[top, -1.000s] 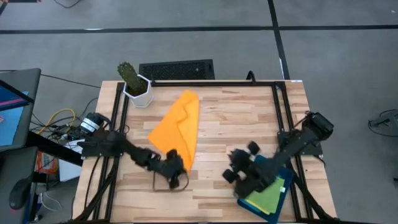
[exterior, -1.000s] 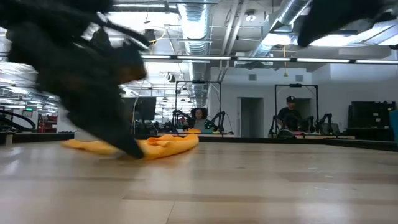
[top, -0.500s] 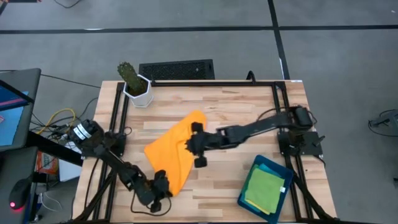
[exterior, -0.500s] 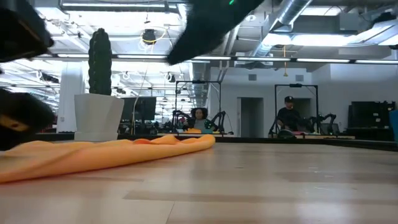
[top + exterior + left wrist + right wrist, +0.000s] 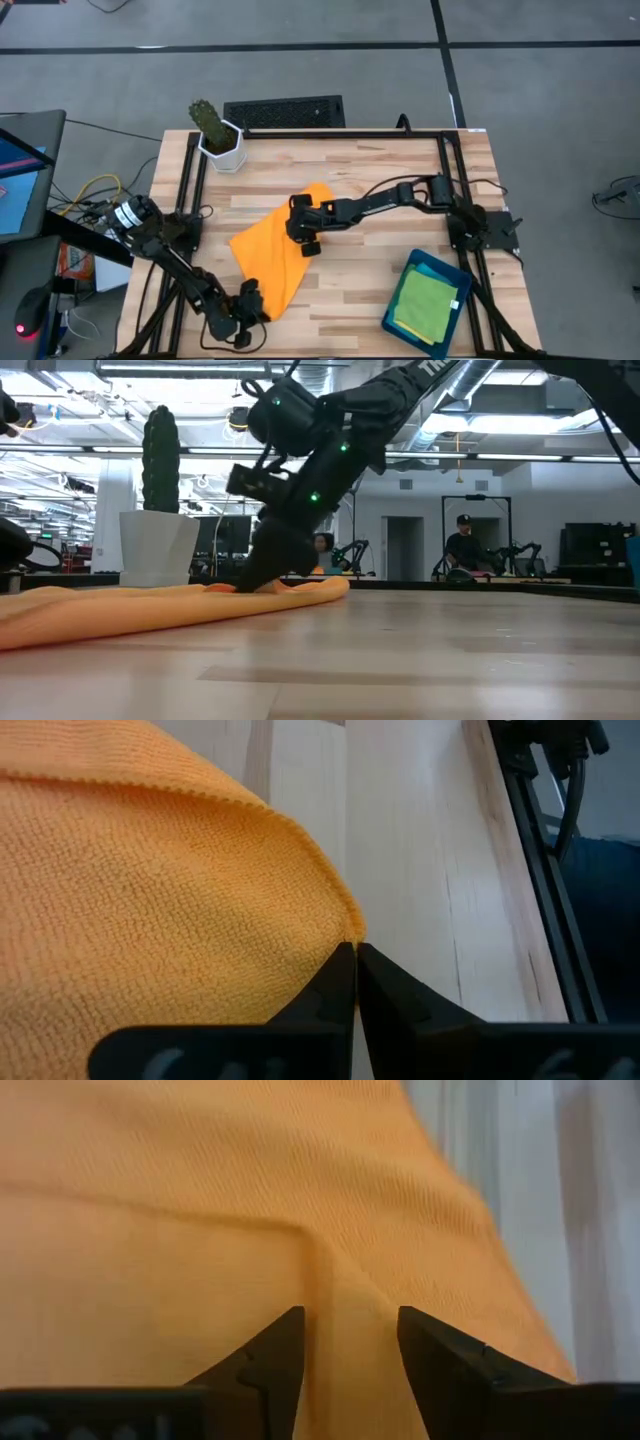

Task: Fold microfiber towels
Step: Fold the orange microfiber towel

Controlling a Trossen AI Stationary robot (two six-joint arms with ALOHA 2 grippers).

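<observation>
Left gripper point(image 5: 247, 300) sits near the front edge of the table point(image 5: 380, 170), fingers pinched together on the near corner of the orange towel point(image 5: 272, 247) (the wrist view shows the hem nipped right at the tips). The towel lies spread and rumpled on the wood, running from that corner back toward the table's middle. Right gripper point(image 5: 299, 222) is reached across to the towel's far edge, its fingers point(image 5: 268, 1352) standing apart with orange cloth between and under them; no grip is visible. Further right, a green towel point(image 5: 423, 306) lies in a dark teal tray point(image 5: 428, 264) at the front right corner, well apart from both grippers. A potted cactus point(image 5: 212, 125) stands at the rear left corner. In the low view, two people point(image 5: 463, 548) appear in the room beyond.
</observation>
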